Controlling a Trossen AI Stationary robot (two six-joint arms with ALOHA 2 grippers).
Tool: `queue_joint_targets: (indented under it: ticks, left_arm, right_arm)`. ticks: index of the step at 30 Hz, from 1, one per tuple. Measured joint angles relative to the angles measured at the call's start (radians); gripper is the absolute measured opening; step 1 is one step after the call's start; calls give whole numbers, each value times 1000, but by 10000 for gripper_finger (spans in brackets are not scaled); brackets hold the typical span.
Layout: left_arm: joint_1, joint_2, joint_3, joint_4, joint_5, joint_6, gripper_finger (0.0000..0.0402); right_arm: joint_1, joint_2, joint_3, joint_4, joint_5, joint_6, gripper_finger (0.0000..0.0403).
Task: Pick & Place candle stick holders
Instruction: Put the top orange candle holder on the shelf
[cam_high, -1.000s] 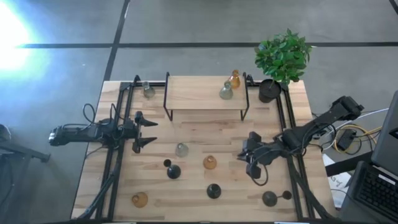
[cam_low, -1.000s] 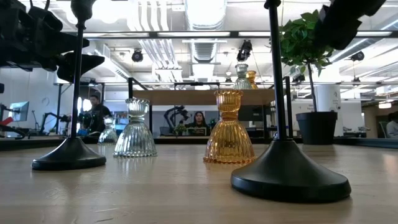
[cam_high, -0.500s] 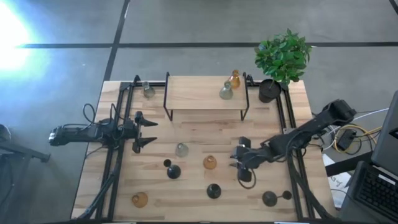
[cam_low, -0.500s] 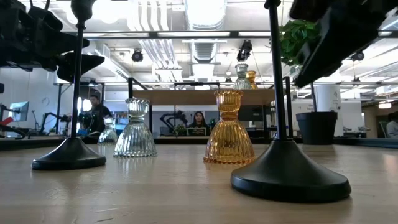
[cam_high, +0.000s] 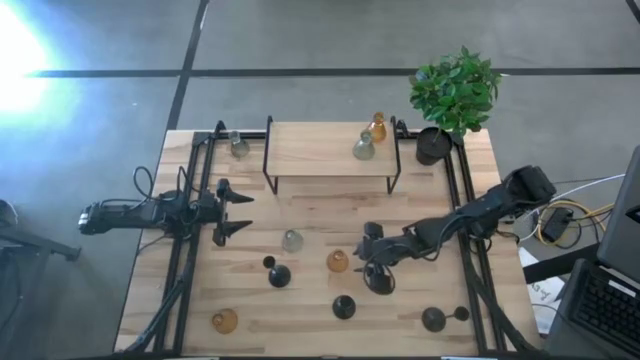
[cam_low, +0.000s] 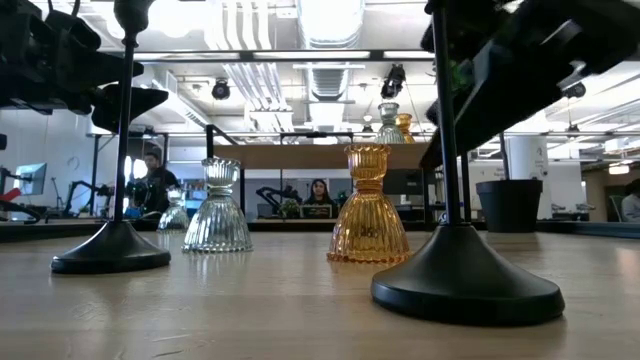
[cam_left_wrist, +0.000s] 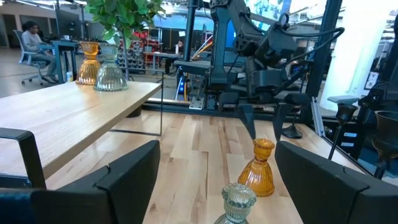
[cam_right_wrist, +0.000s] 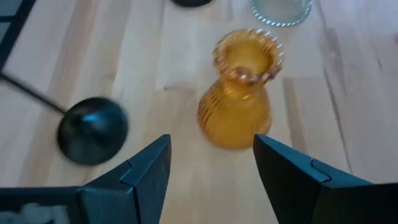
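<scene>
Starting at your left, the left gripper (cam_high: 232, 210) hangs over the left side of the pale wooden table (cam_high: 310, 200), its two fingers spread wide around nothing; this arm is only waiting. Behind it, near the table's far left corner, stands a small clear-grey ribbed glass holder (cam_high: 238, 145).

Moving right, a low wooden shelf on black metal legs (cam_high: 330, 150) sits at the back, with a clear-grey glass holder (cam_high: 364, 146) and an amber glass holder (cam_high: 377, 127) on its right end. In front of the shelf, on the open tabletop, you have another clear-grey holder (cam_high: 292, 240), a black round-based holder with a thin stem (cam_high: 279, 274), and an amber bulb (cam_high: 225, 321) near the front left corner.

At the centre stands the amber ribbed glass holder (cam_high: 338, 261) (cam_right_wrist: 239, 93), upright and untouched. The right gripper (cam_high: 372, 262) is just beside it on its right, fingers parted, and the wrist view shows the holder lying ahead of the gap, not yet between the fingers.

To do this step well, I would line the gap up on the narrow neck, come forward until both fingers flank it, and close gently so the glass does not tip. Watch the second black round-based holder (cam_high: 344, 307) close by at the front.

Further right, a third black holder (cam_high: 434, 319) sits at the front, and a black pot with a green plant (cam_high: 450, 95) stands at the far right corner.
</scene>
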Motion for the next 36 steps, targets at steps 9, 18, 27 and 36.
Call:
queue_joint_targets:
  ticks: [9,18,27,36]
  left_arm:
    - [0,0,0,0,0,0,323]
    - [0,0,0,0,0,0,323]
    - [0,0,0,0,0,0,323]
    - [0,0,0,0,0,0,323]
  right_arm:
    - [-24,137,0,209,0,-31,242]
    - [-38,194,0,335,8,-20,226]
    - [-91,202,0,391,-6,-6,230]
    - [-104,257,34,423,-78,-1,239]
